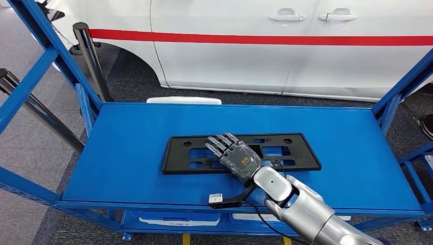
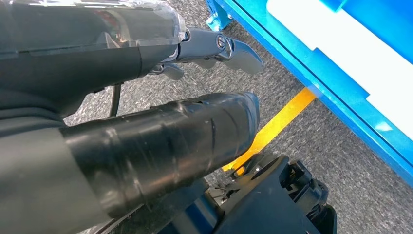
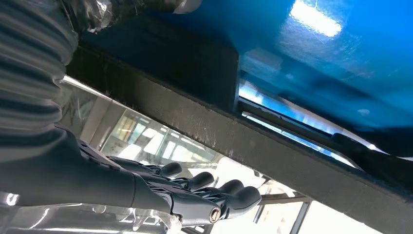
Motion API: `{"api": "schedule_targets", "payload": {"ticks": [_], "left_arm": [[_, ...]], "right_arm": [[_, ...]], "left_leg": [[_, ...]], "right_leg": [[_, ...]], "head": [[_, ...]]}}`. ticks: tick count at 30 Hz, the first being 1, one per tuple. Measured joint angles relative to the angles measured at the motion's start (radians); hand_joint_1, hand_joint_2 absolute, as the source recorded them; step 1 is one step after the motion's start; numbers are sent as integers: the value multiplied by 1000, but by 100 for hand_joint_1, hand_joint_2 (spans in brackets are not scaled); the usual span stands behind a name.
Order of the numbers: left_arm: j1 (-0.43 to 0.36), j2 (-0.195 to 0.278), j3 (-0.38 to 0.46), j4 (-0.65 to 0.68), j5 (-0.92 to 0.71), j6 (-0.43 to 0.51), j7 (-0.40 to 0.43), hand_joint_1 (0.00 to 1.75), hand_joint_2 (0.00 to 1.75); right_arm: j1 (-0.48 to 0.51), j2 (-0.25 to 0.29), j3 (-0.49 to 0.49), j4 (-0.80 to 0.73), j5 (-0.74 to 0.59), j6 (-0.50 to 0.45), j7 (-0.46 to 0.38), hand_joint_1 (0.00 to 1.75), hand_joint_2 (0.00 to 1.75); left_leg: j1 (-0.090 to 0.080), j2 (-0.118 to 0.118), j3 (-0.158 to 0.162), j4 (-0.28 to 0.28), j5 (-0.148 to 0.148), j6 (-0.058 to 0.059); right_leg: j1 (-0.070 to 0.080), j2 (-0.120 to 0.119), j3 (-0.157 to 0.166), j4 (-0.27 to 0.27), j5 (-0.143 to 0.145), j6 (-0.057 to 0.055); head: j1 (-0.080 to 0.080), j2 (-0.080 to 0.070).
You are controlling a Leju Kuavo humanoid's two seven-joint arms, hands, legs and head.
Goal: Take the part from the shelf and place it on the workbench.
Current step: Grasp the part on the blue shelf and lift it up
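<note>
item: black plastic part point(image 1: 240, 152), long flat plate with rectangular cut-outs, lying flat near the middle of the blue shelf point(image 1: 127, 163).

right hand point(image 1: 234, 155): reaching over the part's middle, palm down, fingers point(image 3: 204, 181) lying side by side and nearly straight, not yet closing on anything. the right wrist view is looking along the part's dark edge with the fingers apart from it on one side, so the hand appears to be hovering or just resting, not gripping.

left hand point(image 2: 146, 97): hanging low beside the shelf frame over grey carpet and a yellow floor line point(image 2: 277, 122); fingers loosely extended, holding nothing.

step in hand, as judged: securing the part. advice: bringing thumb under the near long edge and fingers over a bar between cut-outs, gripping near the middle so the plate is not tipping, then lifting level.

nearby: white car point(image 1: 286, 46) behind the shelf.
</note>
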Motion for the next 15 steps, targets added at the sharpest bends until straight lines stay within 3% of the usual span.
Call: {"api": "schedule_targets", "payload": {"ticks": [5,7,11,15], "left_arm": [[0,0,0,0,-1,0,3,0,0],[0,0,0,0,-1,0,3,0,0],[0,0,0,0,-2,0,4,0,0],[1,0,0,0,-6,0,4,0,0]], "right_arm": [[1,4,-2,8,4,0,1,0,175],[1,6,-2,11,7,1,1,14,175],[3,8,-5,22,17,0,10,151,175],[18,12,-19,37,36,-23,31,164,175]], "left_leg": [[0,0,1,0,0,0],[0,0,1,0,0,0],[0,0,1,0,0,0],[0,0,1,0,0,0]], "right_leg": [[0,0,1,0,0,0],[0,0,1,0,0,0],[0,0,1,0,0,0],[0,0,1,0,0,0]], "head": [[0,0],[0,0],[0,0],[0,0]]}}
